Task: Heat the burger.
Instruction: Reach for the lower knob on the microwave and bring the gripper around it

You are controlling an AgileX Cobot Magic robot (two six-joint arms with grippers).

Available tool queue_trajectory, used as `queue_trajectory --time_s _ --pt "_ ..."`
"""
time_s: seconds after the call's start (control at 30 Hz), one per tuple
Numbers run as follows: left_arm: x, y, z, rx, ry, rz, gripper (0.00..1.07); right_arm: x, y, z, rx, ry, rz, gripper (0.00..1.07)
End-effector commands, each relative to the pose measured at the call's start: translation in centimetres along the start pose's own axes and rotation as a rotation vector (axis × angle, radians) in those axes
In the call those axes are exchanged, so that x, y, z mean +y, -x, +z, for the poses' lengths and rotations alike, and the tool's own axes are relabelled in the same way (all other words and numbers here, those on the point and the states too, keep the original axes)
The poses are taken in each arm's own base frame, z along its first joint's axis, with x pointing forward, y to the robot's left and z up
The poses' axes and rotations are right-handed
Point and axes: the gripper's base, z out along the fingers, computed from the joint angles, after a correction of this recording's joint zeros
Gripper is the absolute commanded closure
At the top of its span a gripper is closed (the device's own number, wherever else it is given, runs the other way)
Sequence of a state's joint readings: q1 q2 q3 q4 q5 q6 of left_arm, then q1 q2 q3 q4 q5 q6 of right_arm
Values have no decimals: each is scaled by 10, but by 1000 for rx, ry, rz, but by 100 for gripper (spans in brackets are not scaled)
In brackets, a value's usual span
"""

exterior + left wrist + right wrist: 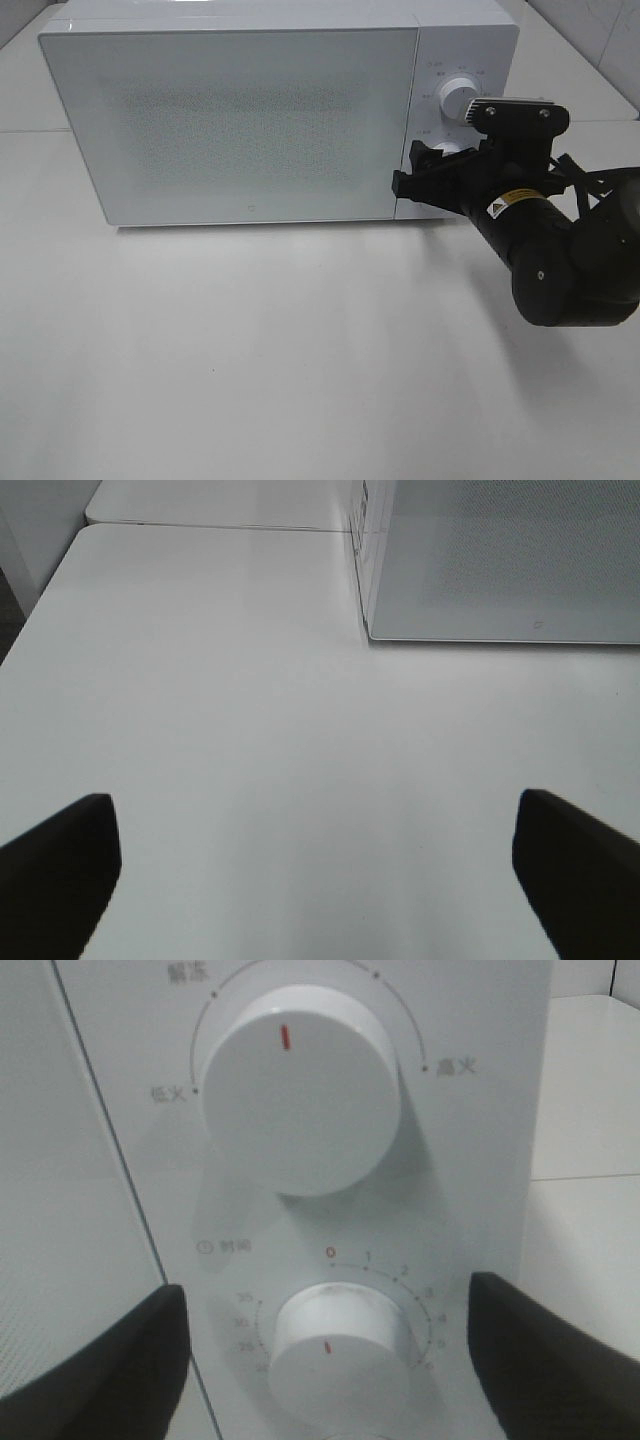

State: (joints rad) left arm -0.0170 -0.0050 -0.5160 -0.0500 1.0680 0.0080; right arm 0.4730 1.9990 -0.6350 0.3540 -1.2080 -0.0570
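Observation:
The burger is out of view in every frame. A white microwave [250,120] stands at the back of the table with its door shut. My right gripper [418,170] is up against the control panel. In the right wrist view the right gripper [325,1360] is open, with one finger on each side of the lower timer knob [340,1345] and a gap on both sides. That knob's red mark points upward. My left gripper [315,870] hangs open over bare table, holding nothing, with the microwave's front corner [370,630] ahead of it.
The upper power knob [300,1090] sits above the timer knob, its red mark pointing up. White table [250,350] stretches in front of the microwave. The right arm's black body [560,260] hangs over the table's right side.

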Motion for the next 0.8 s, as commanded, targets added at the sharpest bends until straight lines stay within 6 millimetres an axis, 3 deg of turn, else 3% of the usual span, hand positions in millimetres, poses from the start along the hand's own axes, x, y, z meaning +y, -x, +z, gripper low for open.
queue_trajectory --time_s 0.03,0.8 --pt "0 -1 -2 -9 0 -8 6 1 6 1 -47 6 -13 31" --pt "0 -1 -2 -8 0 -8 6 1 -5 4 -33 -3 -50 31"
